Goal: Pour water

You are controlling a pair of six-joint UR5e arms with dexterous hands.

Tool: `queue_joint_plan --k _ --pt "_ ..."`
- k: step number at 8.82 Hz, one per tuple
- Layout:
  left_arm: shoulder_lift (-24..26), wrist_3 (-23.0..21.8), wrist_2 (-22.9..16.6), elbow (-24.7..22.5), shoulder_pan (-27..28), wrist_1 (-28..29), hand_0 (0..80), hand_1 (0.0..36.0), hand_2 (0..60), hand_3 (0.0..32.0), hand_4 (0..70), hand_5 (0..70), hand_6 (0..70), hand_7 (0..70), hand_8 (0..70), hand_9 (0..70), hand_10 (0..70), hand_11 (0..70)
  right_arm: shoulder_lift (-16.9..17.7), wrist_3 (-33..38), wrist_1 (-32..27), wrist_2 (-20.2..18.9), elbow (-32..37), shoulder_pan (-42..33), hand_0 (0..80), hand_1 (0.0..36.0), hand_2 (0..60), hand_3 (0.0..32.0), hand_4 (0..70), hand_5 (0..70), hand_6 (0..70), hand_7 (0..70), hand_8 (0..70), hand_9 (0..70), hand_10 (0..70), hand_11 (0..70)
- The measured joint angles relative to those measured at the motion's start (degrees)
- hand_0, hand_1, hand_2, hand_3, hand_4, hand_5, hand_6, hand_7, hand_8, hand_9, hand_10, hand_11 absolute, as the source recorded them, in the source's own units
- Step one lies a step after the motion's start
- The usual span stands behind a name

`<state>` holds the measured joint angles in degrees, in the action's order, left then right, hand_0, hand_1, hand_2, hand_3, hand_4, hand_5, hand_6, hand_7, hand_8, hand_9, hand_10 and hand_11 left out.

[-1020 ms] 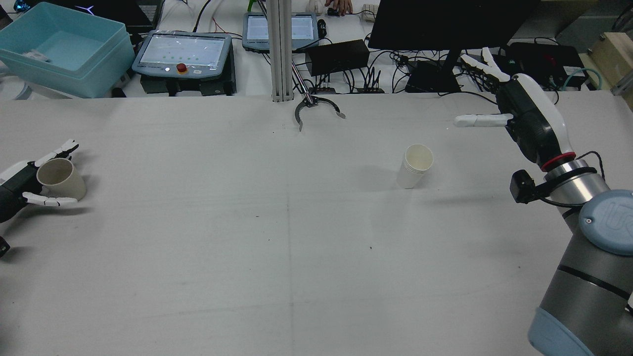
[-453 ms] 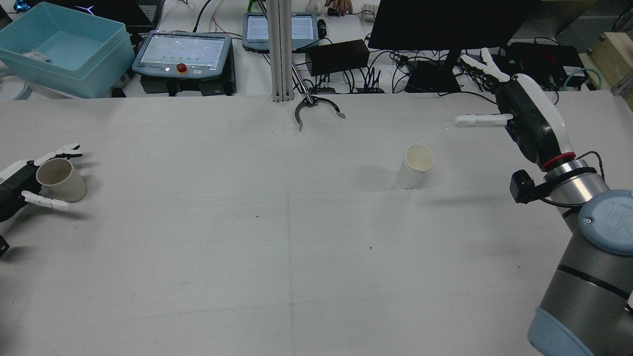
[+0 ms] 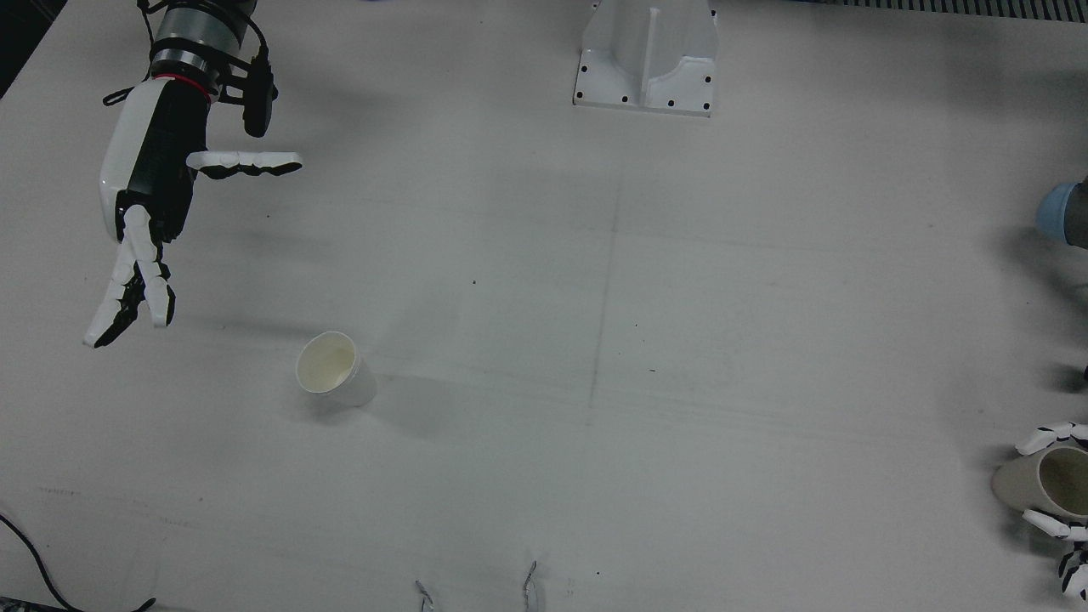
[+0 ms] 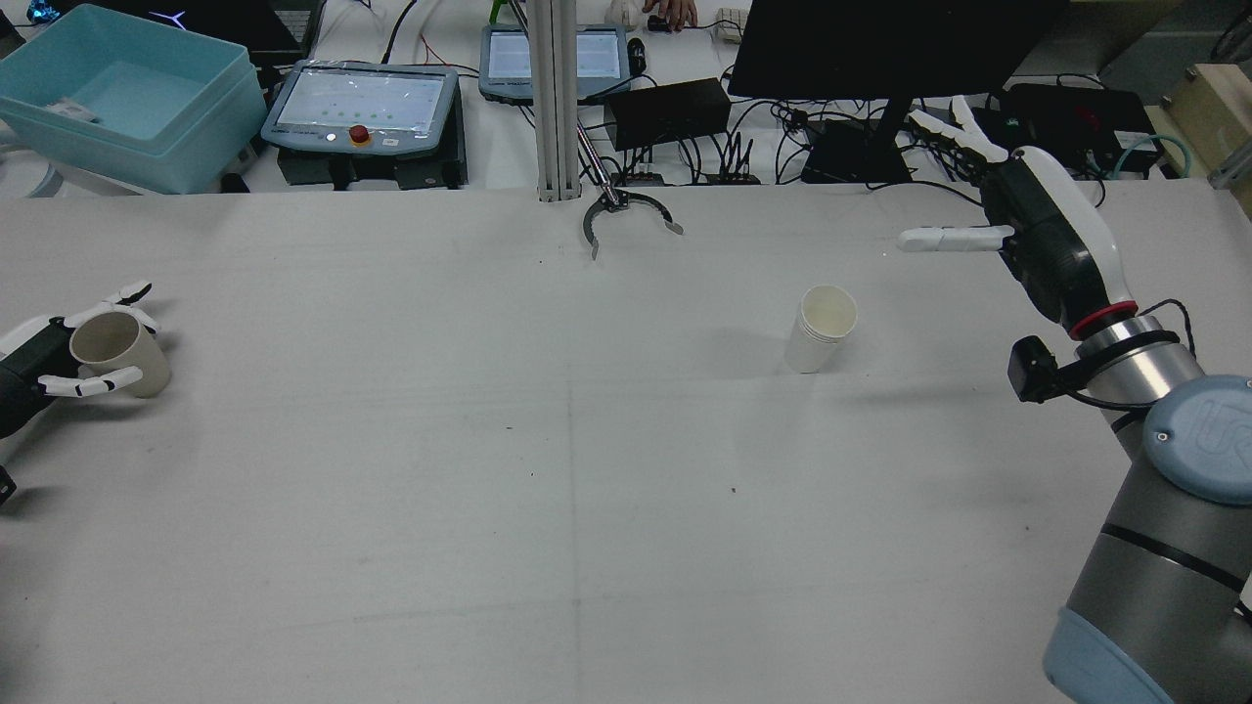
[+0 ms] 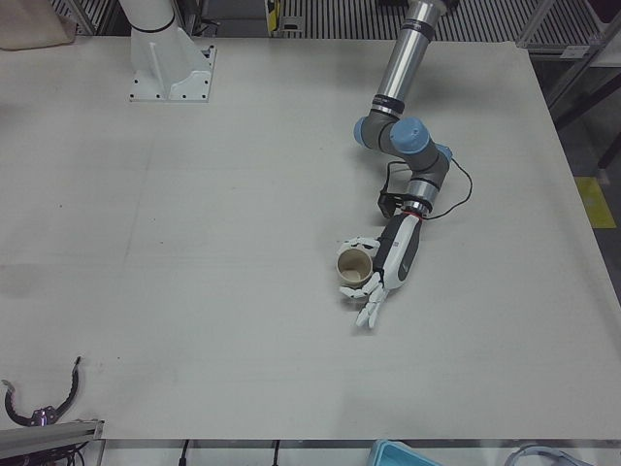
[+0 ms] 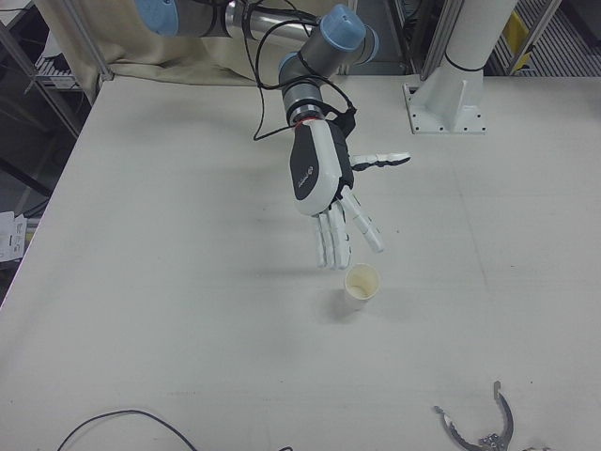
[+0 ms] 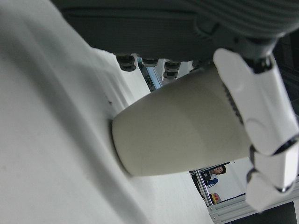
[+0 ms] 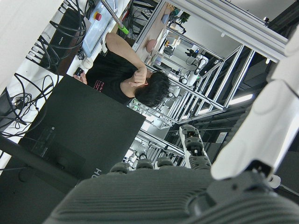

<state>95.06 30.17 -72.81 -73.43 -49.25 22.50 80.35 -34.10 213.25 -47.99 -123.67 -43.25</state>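
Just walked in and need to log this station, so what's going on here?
A pouring task is at its start. The left hand is wrapped around a beige cup standing on the table; whether the grip is firm is hard to tell. The right hand hovers open, holding nothing, above and beside a white paper cup that stands upright and looks empty. Nothing is being poured at this moment.
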Motion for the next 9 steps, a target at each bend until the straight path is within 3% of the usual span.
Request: queue_joint_plan --k 1,2,3,5,7,9 --pt "-0.06 -0.06 0.05 -0.01 -0.1 -0.21 18.1 36.0 60.0 0.0 23.6 53.3 3.4 10.3 1.5 4.6 5.9 10.6 -0.01 0.0 0.01 0.0 0.01 -0.01 42.9 8.4 3.7 0.0 5.1 3.0 1.7 0.4 1.1 1.3 0.0 0.0" --pt "-0.09 -0.1 0.09 -0.07 -0.2 -0.34 27.3 36.0 60.0 0.0 24.1 54.1 3.5 10.1 1.8 4.9 6.3 11.3 0.01 0.0 0.03 0.0 0.01 -0.04 43.0 8.3 3.5 0.0 5.2 3.0 1.7 0.4 1.1 1.3 0.0 0.0" --pt "-0.28 -0.17 0.11 -0.74 -0.29 -0.61 26.3 36.0 60.0 0.0 24.0 54.0 3.6 10.2 1.7 4.8 6.2 11.2 0.04 0.06 0.05 0.0 0.01 -0.06 43.0 8.3 3.4 0.0 5.3 3.1 1.7 0.4 1.1 1.3 0.0 0.0" --pt "-1.36 -1.54 0.07 -4.62 -0.69 -2.55 16.4 36.0 60.0 0.0 24.4 52.3 3.4 9.8 1.3 4.3 5.8 10.3 0.02 0.27 0.06 0.0 0.01 -0.46 43.6 8.9 4.4 0.0 5.7 3.5 2.0 0.8 1.1 1.2 0.0 0.0" --pt "-2.95 -3.5 1.3 -9.47 -1.09 -4.45 18.4 36.0 60.0 0.0 23.9 52.4 3.5 9.8 1.1 4.0 5.5 9.9 -0.08 0.08 0.06 0.17 0.95 -0.81 44.4 9.6 5.4 0.0 6.1 4.1 2.4 1.7 0.9 0.9 0.0 0.0" --pt "-3.67 -4.18 2.62 -13.37 -1.07 -6.04 28.2 36.0 60.0 0.0 23.0 57.4 4.4 10.1 1.3 4.2 5.7 10.5 -1.84 0.04 0.04 0.79 4.39 -0.97 46.2 12.0 7.9 0.0 6.3 4.0 2.7 2.2 1.6 1.4 0.0 0.0"
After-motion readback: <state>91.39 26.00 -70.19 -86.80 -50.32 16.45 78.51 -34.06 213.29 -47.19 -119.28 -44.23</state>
